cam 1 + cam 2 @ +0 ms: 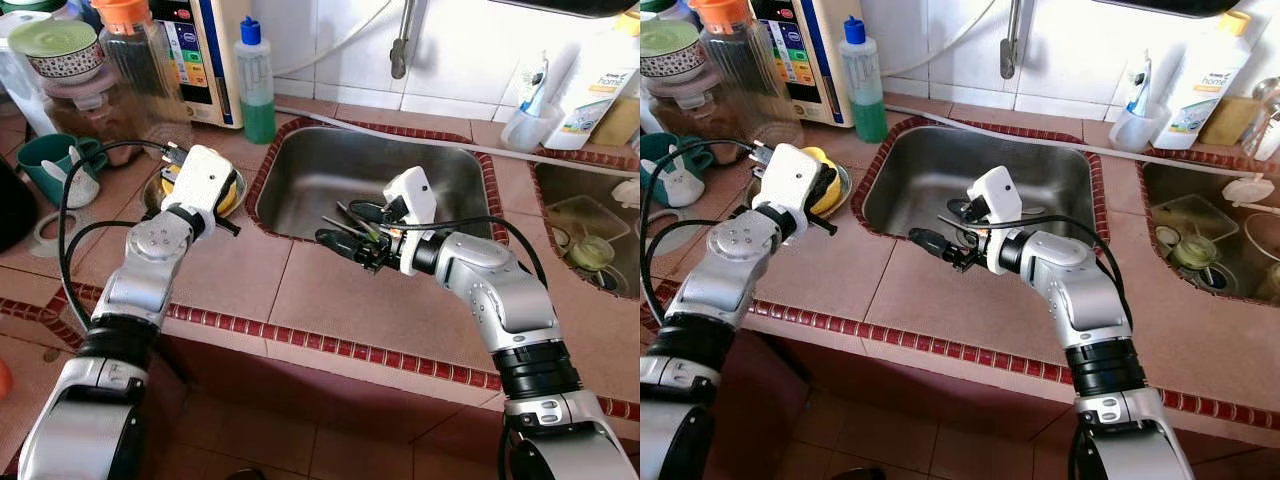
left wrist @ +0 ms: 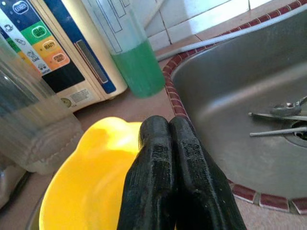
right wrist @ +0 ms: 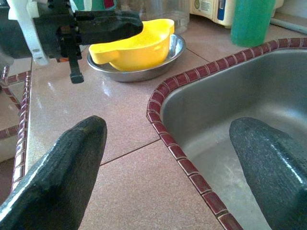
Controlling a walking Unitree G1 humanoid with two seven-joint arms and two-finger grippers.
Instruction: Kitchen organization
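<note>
1. The yellow bowl (image 3: pixel 136 43) sits tilted in a shallow steel dish (image 3: pixel 168 60) on the tiled desk (image 1: pixel 330 300), just beside the left rim of the sink (image 1: pixel 300 170); loose cutlery (image 2: pixel 283 120) lies on the sink floor near the drain.
2. The left gripper (image 2: pixel 168 158) hangs over the near edge of the yellow bowl, its jaws pressed together with nothing between them; whether the tips touch the bowl cannot be told.
3. The right gripper (image 3: pixel 168 158) is at the sink's front-left rim, pointing across the desk toward the bowl; its jaws are spread wide and hold nothing, one finger over the desk tiles, the other over the basin.
4. Behind the bowl, along the back edge of the desk, stand a bottle of green liquid (image 1: pixel 257 85) with a blue cap, a white appliance (image 1: pixel 200 55) with coloured buttons, and a clear jar (image 1: pixel 140 70) with an orange lid.
5. A green mug (image 1: pixel 50 165) stands at the desk's left edge; a second basin (image 1: pixel 590 230) lies to the right, with a white detergent bottle (image 1: pixel 1200 80) behind it.
</note>
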